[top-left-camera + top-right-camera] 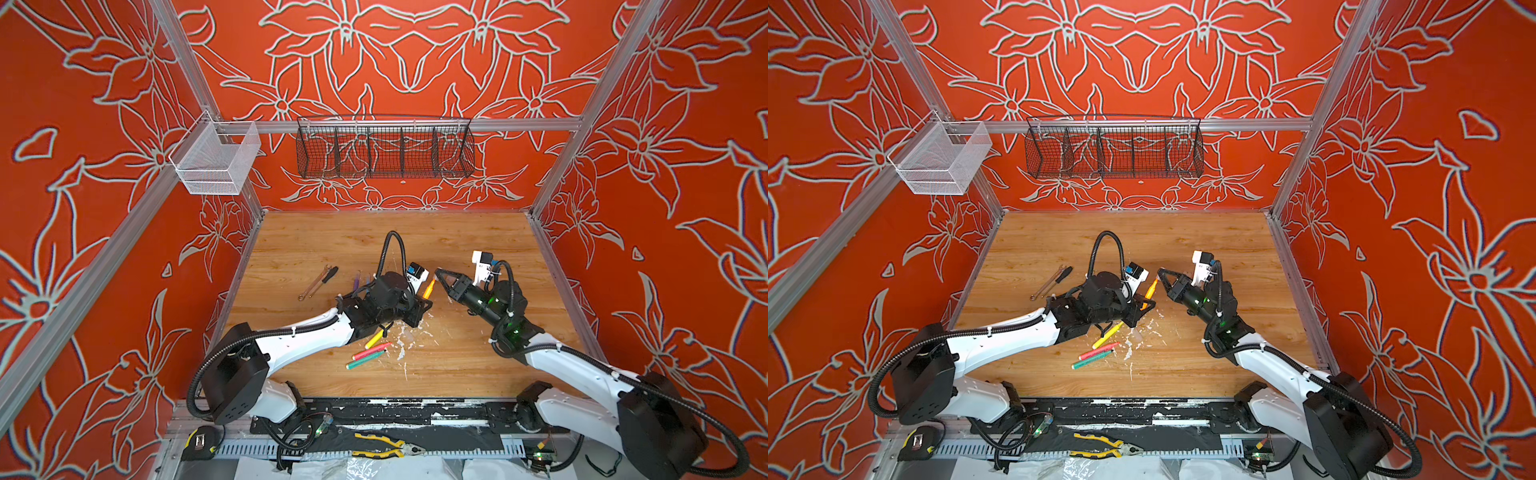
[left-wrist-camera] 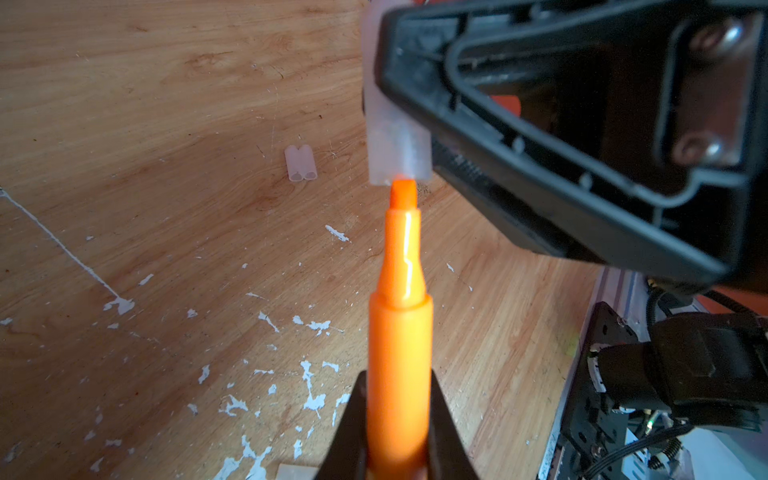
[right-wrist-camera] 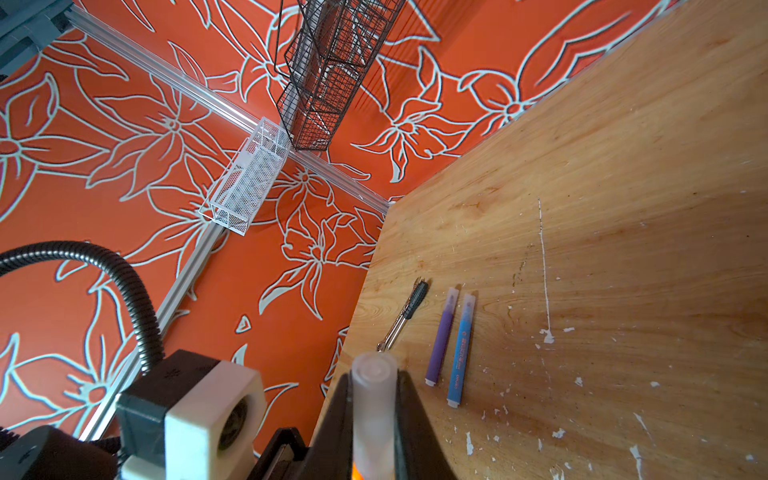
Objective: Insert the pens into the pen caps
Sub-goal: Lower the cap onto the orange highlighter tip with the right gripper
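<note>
While the left gripper (image 2: 398,380) is clenched on the barrel of the orange pen (image 2: 400,316), the right gripper (image 3: 374,382) is clamped on a translucent pen cap (image 3: 373,399). The two meet in the air above the middle of the wooden table (image 1: 457,232).

The left wrist view shows the pen's chisel tip lined up with the cap's open mouth and just touching it. An orange tint shows inside the rim, while the neck and barrel are wholly outside the cap. In both top views the pen slants up from the left jaws toward the pointed tips of the right gripper.

Two loose caps (image 2: 301,163) lie on the wood, side by side and touching each other, beyond the held pen. The yellow pen (image 1: 375,338), the pink-red pen (image 1: 371,351) and the green pen (image 1: 365,360) lie close together near the left forearm, beside a patch of white flecks (image 1: 401,340). The pink-red and green ones are almost parallel.

The purple pen (image 3: 442,336) and the blue pen (image 3: 461,349) rest side by side, each with a pale translucent piece over one end. Just beside them are a wrench (image 1: 311,287) and a black-handled screwdriver (image 1: 330,275). Yellow-handled pliers (image 1: 386,446) lie on the dark strip at the front, off the wood.
</note>
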Action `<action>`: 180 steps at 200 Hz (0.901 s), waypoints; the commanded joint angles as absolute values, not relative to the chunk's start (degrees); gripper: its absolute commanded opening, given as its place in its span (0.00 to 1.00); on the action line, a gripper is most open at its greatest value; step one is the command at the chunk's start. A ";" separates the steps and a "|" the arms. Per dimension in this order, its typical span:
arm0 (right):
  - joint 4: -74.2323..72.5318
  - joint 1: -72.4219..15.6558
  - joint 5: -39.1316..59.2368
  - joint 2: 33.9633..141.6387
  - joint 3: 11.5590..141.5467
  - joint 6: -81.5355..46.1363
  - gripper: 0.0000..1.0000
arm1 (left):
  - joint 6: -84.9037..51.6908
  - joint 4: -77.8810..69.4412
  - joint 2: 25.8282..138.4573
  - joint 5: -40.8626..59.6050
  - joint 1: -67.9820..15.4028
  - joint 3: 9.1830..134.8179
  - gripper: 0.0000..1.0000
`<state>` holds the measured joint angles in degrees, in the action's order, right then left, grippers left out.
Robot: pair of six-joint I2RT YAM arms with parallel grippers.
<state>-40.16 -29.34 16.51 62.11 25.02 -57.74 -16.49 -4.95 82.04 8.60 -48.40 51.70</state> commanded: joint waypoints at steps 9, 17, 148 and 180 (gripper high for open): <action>-42.48 -29.52 19.23 63.32 26.54 -58.88 0.00 | -15.98 -5.10 81.37 7.61 -48.69 52.35 0.00; -42.66 -29.50 19.55 63.58 26.63 -59.04 0.00 | -15.97 -5.10 81.36 7.47 -48.69 52.36 0.00; -46.61 -34.45 23.60 66.83 27.51 -55.48 0.00 | -16.38 -4.75 78.76 2.09 -48.49 50.93 0.00; -44.78 -37.23 21.11 67.67 27.84 -53.71 0.00 | -16.95 -4.83 77.80 0.57 -48.03 50.14 0.00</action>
